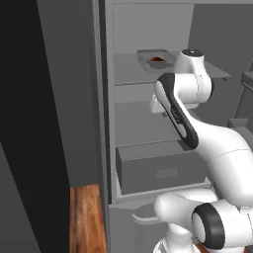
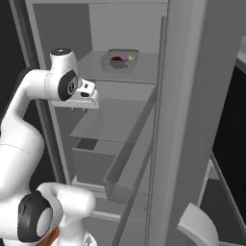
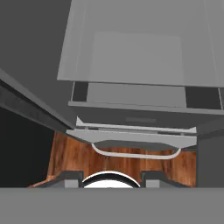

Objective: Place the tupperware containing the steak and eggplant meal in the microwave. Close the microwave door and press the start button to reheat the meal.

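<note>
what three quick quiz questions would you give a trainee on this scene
1. True or false: the tupperware sits on an upper shelf inside the open fridge.
2. Pick one. The fingers are: A) shut on the tupperware, B) apart with nothing between them, C) clamped on a drawer handle.
3. Fill in: the floor in front of the fridge looks like ___.

Key: 1 true; 2 B; 3 wood.
</note>
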Controlling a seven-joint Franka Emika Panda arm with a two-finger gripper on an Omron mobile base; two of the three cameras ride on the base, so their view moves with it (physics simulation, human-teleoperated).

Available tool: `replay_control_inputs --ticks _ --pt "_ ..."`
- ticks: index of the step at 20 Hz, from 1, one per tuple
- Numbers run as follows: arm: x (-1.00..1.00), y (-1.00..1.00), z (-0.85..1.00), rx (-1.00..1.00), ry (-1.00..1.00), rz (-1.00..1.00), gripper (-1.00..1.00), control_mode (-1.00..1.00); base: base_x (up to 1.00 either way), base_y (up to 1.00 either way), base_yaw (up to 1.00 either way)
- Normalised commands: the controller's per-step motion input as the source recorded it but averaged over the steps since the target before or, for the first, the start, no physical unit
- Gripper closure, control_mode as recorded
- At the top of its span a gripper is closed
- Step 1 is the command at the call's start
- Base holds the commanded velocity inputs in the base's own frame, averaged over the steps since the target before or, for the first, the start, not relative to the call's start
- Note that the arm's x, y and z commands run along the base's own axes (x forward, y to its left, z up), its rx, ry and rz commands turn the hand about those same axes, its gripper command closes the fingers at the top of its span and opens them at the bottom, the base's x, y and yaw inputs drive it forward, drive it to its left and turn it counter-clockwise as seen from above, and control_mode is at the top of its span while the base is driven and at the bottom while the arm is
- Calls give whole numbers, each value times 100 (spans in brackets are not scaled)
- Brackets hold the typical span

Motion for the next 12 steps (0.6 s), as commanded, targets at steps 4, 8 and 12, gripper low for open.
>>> replay_control_inputs --ticks 4,8,12 --pt "8 0 -3 -1 -14 5 -100 -100 0 0 0" --pt "25 -26 35 -10 -53 16 -100 -100 0 0 0" --pt "33 -14 84 -10 -20 14 -100 -100 0 0 0"
